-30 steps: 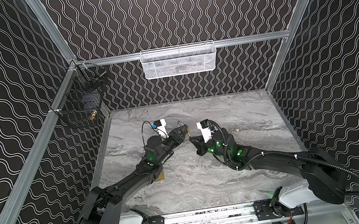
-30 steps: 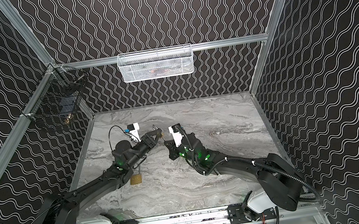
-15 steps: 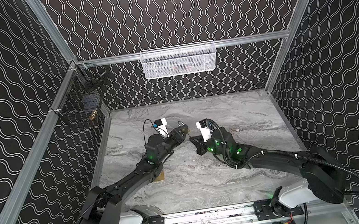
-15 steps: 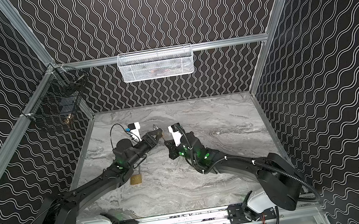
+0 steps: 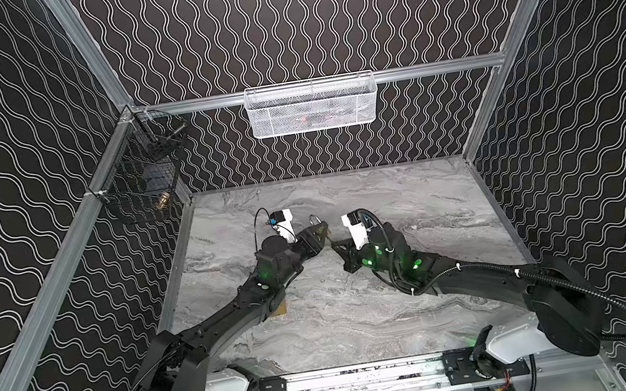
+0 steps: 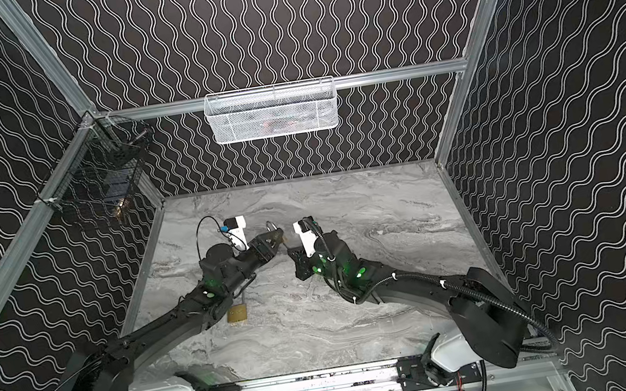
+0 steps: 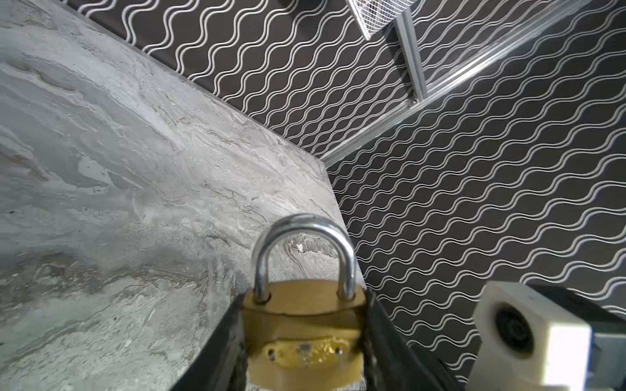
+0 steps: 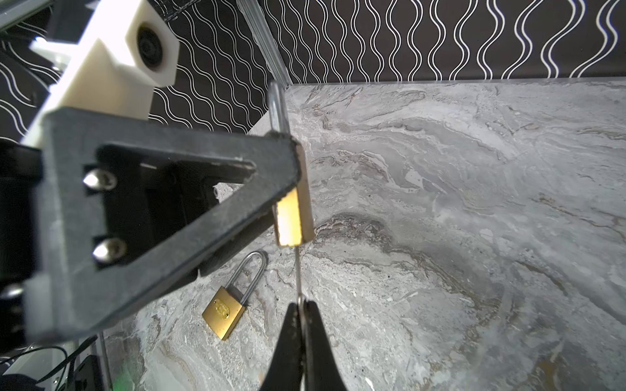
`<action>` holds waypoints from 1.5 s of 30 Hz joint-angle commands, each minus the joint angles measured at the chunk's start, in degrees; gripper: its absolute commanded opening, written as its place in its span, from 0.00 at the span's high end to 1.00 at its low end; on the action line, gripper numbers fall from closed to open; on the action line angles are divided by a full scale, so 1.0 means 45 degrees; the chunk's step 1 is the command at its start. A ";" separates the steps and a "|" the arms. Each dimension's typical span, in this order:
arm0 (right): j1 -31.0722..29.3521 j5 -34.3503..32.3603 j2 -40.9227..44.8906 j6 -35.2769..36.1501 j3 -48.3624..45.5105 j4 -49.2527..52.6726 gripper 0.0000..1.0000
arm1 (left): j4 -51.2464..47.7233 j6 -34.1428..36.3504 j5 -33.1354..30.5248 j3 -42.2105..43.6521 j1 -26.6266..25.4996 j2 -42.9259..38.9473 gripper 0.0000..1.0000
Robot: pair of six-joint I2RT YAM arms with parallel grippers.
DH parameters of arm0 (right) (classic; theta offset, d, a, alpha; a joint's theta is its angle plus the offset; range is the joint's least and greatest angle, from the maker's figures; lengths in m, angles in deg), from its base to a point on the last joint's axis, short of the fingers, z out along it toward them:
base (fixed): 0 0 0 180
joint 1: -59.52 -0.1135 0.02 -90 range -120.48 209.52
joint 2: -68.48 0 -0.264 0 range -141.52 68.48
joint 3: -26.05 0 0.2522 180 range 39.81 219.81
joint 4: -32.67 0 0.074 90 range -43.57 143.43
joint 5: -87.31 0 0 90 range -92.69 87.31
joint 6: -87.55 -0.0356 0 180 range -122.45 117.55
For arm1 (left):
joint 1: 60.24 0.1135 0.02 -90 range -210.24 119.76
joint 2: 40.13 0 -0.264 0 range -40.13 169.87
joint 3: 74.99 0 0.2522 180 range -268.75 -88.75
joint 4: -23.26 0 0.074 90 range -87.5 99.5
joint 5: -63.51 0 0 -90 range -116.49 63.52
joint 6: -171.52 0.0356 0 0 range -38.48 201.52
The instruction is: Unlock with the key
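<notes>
The left claw [image 5: 319, 232] grips a brass padlock [image 7: 303, 325] by its body, holding it above the surface [image 8: 440, 203] near the middle, shackle pointing away from the arm. The right claw [image 8: 299, 306] is clenched on a thin key [image 8: 297, 274] — seen edge-on, its tip meeting the padlock's bottom face. A second padlock [image 8: 224, 313] lies flat on the surface beneath the left arm — apart from both claws
</notes>
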 commanded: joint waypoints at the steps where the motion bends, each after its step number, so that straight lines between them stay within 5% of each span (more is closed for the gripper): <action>1: 0.0073 -0.0123 0.0146 -0.0173 -0.0007 -0.1541 1.00 | 0.0222 0.0212 -0.0193 0.0271 0.0008 -0.0121 0.98; 13: 0.0063 0.0632 0.0097 -0.0621 -0.0378 -0.2039 1.00 | 0.1426 -0.0199 -0.1182 0.0398 0.0087 -0.0400 0.97; 45: 0.0073 0.1129 -0.1004 -0.0778 0.0515 -0.1917 1.00 | 0.1959 -0.0689 -0.0789 0.0325 0.0178 -0.0292 0.97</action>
